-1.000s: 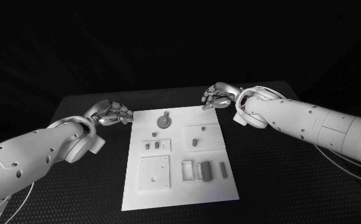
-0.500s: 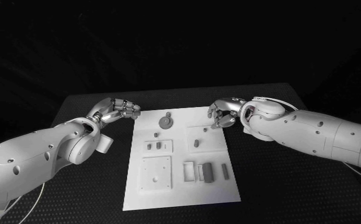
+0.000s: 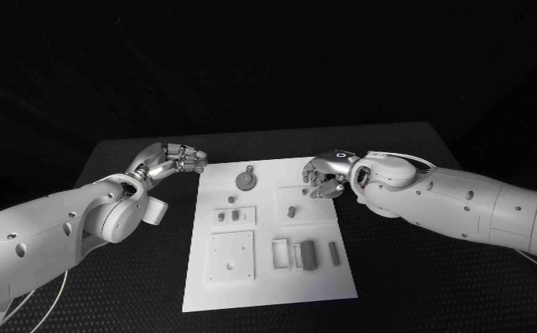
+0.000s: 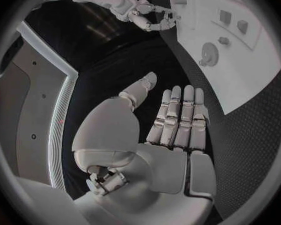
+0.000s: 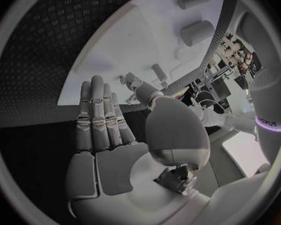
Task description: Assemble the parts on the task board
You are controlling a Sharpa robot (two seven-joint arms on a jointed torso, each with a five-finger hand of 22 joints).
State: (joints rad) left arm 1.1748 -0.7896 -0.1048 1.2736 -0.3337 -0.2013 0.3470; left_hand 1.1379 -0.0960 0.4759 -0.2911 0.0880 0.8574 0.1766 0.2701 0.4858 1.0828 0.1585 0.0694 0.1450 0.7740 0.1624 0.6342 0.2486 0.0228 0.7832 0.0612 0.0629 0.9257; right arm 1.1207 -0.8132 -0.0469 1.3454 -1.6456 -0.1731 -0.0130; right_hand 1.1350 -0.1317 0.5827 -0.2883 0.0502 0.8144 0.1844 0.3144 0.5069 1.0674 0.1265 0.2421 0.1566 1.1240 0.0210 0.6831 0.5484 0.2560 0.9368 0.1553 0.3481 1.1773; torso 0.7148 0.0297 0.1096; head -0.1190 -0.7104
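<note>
Looking down from the head view, the task board (image 3: 272, 228) is a white rectangular plate lying flat in the middle of the black table (image 3: 425, 271), with its long axis running away from the robot. The right hand (image 3: 326, 175) hovers over the board's far right part, beside a raised square panel carrying a small oblong peg (image 3: 291, 211); its fingers curl inward, and this view cannot settle whether they hold anything. The peg lies just nearer the robot from this hand, so the right hand is judged the nearer one for the coming move. The left hand (image 3: 176, 161) sits off the board's far left corner, above the table, fingers partly bent. A round disc part (image 3: 244, 181) lies on the far middle of the board, between the two hands. Nearer the robot, two grey bar-shaped parts (image 3: 304, 254) lie beside open white trays next to a square plate with holes (image 3: 230, 255). In the left wrist view, the left hand (image 4: 172, 130) shows a smooth pale palm with fingers extended side by side and thumb apart, holding nothing; the board (image 4: 240, 85) lies beyond the fingertips over a dimpled mat. In the right wrist view, the right hand (image 5: 115, 135) likewise shows its fingers extended and thumb set apart, with nothing between them; the matte white board (image 5: 134, 50) lies ahead, carrying rounded grey parts (image 5: 197, 31).
</note>
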